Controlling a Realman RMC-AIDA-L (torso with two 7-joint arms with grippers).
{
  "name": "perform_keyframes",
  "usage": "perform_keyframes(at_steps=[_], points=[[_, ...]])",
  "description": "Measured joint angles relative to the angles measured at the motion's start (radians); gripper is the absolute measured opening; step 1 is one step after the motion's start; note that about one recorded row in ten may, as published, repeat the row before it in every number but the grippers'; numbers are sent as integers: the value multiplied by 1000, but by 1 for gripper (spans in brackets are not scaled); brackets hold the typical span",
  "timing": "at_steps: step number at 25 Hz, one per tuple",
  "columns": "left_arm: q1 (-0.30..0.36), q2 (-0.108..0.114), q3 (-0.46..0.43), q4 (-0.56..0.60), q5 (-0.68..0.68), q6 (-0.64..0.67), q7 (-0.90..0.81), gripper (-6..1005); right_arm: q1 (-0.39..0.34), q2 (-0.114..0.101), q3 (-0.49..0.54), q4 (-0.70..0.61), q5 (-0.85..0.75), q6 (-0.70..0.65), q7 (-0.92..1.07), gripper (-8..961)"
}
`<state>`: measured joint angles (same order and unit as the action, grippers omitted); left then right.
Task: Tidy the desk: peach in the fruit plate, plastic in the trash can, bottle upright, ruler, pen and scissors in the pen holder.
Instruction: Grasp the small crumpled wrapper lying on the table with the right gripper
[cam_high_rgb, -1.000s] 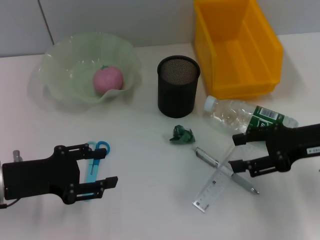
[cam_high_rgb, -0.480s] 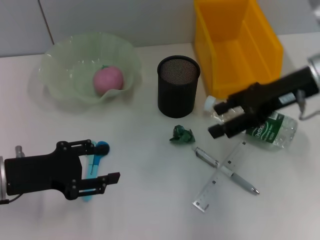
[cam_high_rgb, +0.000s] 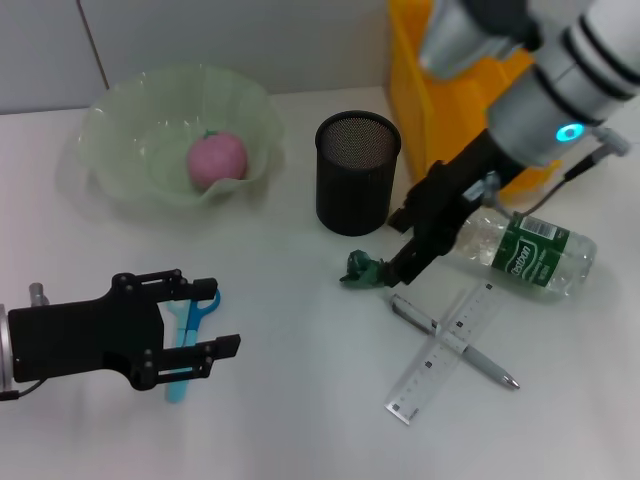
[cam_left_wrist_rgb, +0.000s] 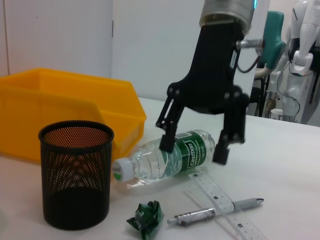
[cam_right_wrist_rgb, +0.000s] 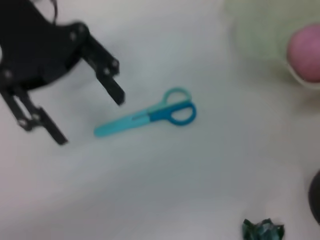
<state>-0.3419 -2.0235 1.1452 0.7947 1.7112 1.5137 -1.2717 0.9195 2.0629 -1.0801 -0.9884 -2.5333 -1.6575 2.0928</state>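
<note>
Since a moment ago my right arm has swung in from the right edge of the desk (cam_high_rgb: 280, 420) and now reaches down over the middle, its pincer (cam_high_rgb: 409, 245) hanging open and empty just above the crumpled green plastic (cam_high_rgb: 363, 270). The wrist now sits above the lying bottle (cam_high_rgb: 515, 248), which has not moved and rests on its side near the yellow trash can (cam_high_rgb: 520, 120). My left pincer (cam_high_rgb: 200, 318) has barely moved; it hovers low at the near left with its jaws spread wide on either side of the blue scissors (cam_high_rgb: 190, 335), gripping nothing. The peach (cam_high_rgb: 216, 160) lies in the pale green fruit plate (cam_high_rgb: 130, 130) at the far left. The black mesh pen holder (cam_high_rgb: 356, 172) stands upright between plate and trash can. The pen (cam_high_rgb: 455, 343) and the clear ruler (cam_high_rgb: 445, 352) lie crossed on the desk, in front of the bottle and near the plastic
</note>
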Motion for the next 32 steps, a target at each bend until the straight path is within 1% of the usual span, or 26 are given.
perform_keyframes(at_steps=[1,2,5,6,7,11,12,14,17,21,32], points=[[-1,0,0,0,0,0,0,716,13,15,-34,6,-42,30,2,819],[-2,0,0,0,-1,-1,0,717,13,15,-34,6,-42,30,2,819],[-3,-1,-1,0,-2,-2,0,717,21,19,-112,30,-53,92,18,819],[-3,-1,-1,0,-2,-2,-1,718,27,19,-157,50,-53,137,28,819],[-3,-1,-1,0,-2,-2,-1,718,27,19,-157,50,-53,137,28,819],[-7,-3,-1,0,-1,-3,-8,719,45,21,-224,120,-53,219,28,819],[-7,-3,-1,0,-1,-3,-8,719,45,21,-224,120,-53,219,28,819],[-9,-4,-1,0,0,-3,-9,720,50,23,-256,157,-53,274,25,819],[-9,-4,-1,0,0,-3,-9,721,51,24,-274,176,-47,305,22,819],[-11,-4,-1,-6,1,-4,-9,722,48,25,-328,208,-8,374,18,819],[-13,-5,-1,-8,1,-3,-9,724,50,25,-347,262,23,436,-7,818]])
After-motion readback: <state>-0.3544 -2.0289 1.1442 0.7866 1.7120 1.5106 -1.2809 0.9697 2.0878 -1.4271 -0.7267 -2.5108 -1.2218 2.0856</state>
